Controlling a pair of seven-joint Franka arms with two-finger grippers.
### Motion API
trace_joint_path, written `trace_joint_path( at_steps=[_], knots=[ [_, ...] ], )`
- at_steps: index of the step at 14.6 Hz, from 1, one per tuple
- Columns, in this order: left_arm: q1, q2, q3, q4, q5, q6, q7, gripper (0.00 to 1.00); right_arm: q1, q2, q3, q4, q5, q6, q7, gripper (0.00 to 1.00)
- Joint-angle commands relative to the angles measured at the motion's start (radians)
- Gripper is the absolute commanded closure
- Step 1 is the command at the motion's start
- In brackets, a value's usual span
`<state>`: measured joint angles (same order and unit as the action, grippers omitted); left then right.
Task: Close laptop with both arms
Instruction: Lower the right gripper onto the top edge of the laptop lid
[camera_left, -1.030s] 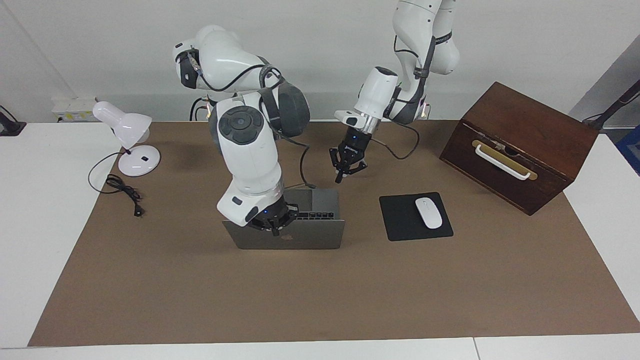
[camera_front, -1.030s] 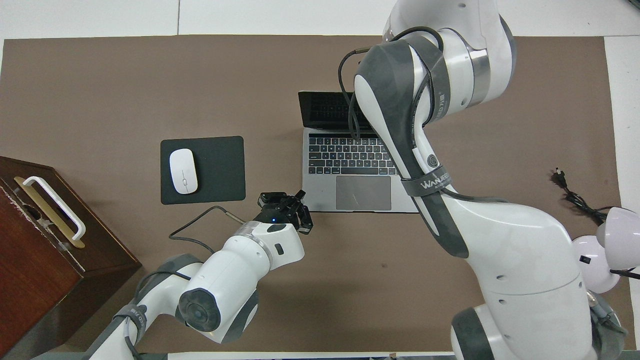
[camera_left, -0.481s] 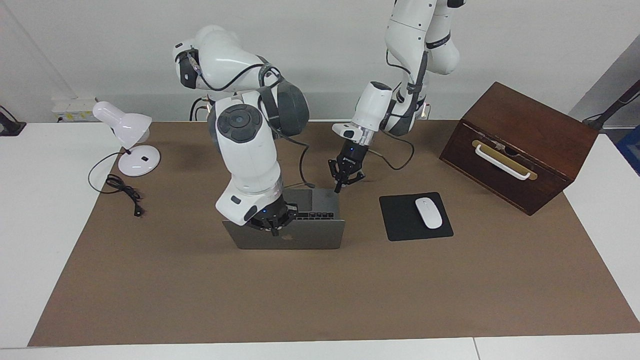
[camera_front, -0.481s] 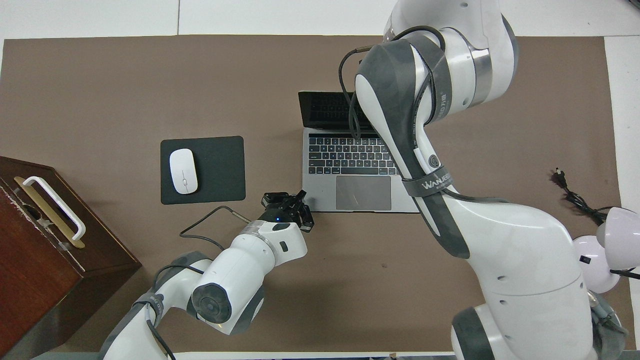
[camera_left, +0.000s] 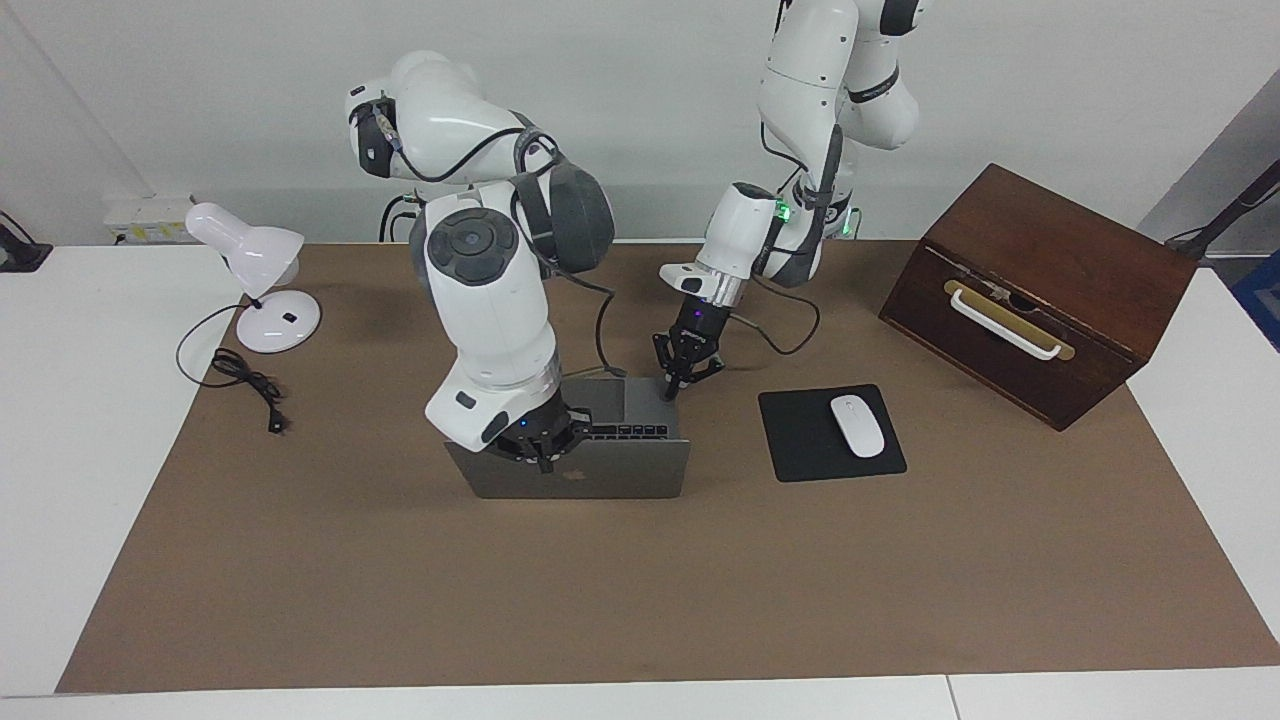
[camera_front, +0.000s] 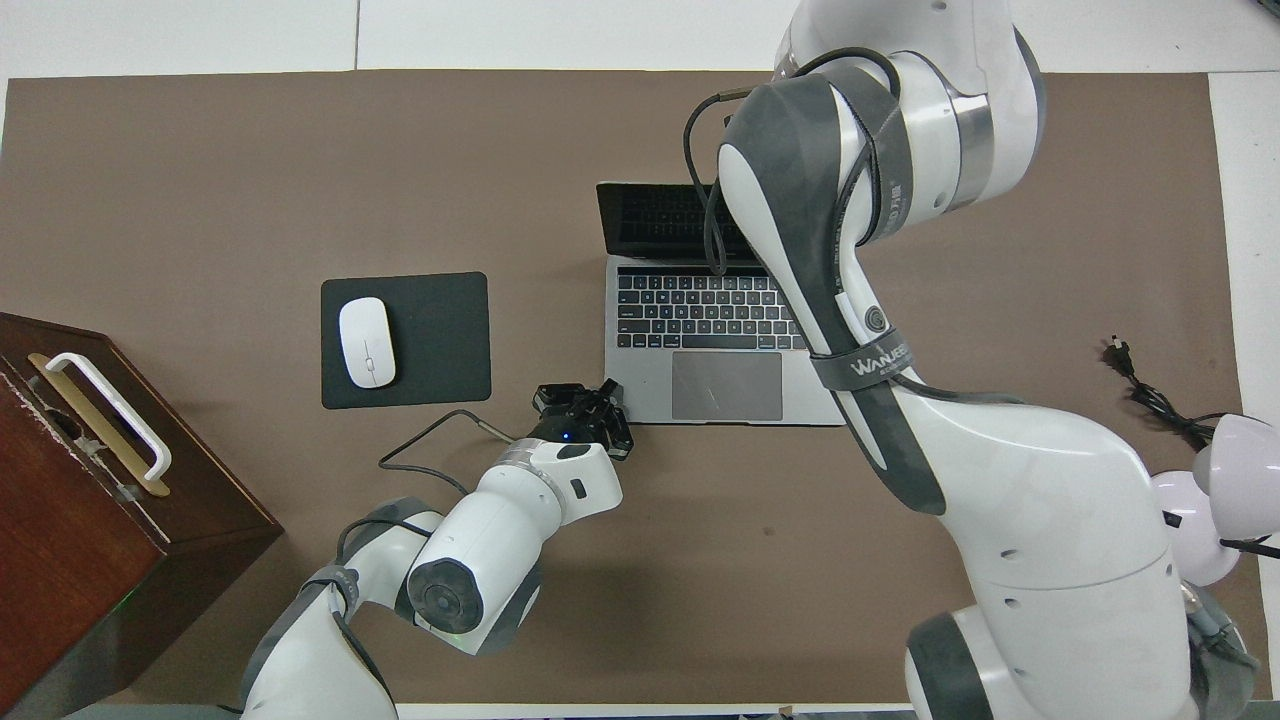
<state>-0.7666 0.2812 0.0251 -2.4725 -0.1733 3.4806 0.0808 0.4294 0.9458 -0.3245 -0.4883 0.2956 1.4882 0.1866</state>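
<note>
Mid-mat, nearer the robots than the table's middle: laptop open, lid tilted part-way, logo facing away from the robots, keyboard and trackpad exposed.

Right gripper on the lid's top edge near the logo, fingertips together, gripping nothing; looks set to push rather than pinch. Contact with the lid probable, not certain.

Left gripper low over the base corner nearest the robots, toward the left arm's end; fingertips shut, empty. Touching the base or just above it: cannot tell.

Beside the laptop, toward the left arm's end: black pad with white mouse. Wooden box further that way. Lamp and loose cord at the right arm's end.

Risks, as judged:
- Push on the lid before the base is pinned: whole laptop sliding toward the robots across the mat.
- Narrow closed tips on a thin edge: slipping off, then striking the keyboard.
- Left tip near the trackpad edge: pinched if the lid drops fast.
- Lid falling free past balance: slam.
</note>
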Motion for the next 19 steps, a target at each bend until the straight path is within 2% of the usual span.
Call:
trace_joint_path(
  at_steps=[1,7,19],
  knots=[
    [-0.019,0.019,0.013,0.011,-0.012,0.018,0.013,1.00,-0.009,0.010,-0.011,0.030,0.036,-0.026,0.021,1.00],
    [-0.031,0.027,0.013,0.003,-0.012,0.018,0.039,1.00,-0.012,0.010,-0.010,0.030,0.062,-0.043,0.021,1.00],
    [-0.045,0.032,0.013,-0.009,-0.012,0.014,0.076,1.00,-0.052,0.014,-0.015,0.028,0.203,-0.157,0.063,1.00]
  ],
)
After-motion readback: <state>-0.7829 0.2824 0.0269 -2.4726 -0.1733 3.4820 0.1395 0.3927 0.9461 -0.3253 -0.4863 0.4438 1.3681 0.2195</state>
